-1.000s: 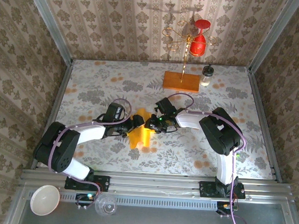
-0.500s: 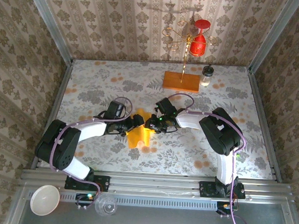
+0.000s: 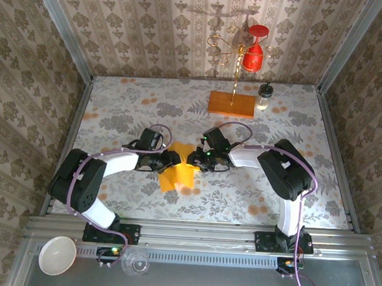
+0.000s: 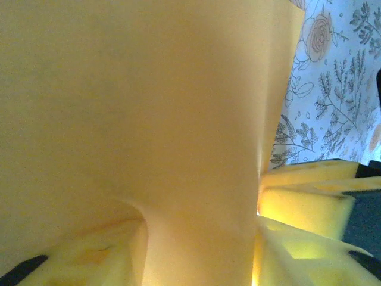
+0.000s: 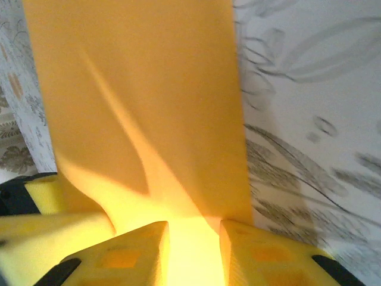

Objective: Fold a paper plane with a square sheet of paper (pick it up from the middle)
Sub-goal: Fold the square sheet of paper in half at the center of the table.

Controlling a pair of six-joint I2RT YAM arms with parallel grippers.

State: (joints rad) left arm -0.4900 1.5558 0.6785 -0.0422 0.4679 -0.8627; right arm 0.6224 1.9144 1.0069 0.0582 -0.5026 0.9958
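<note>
At mid-table, the right gripper (image 3: 191,160) is open over the square sheet of paper (image 3: 179,176) and the left gripper (image 3: 175,158) is straddling it, hold unclear.

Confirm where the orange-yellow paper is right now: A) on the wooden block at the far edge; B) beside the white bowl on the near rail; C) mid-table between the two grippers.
C: in the top view the paper sits mid-table, with the left gripper and the right gripper on either side of it.
</note>
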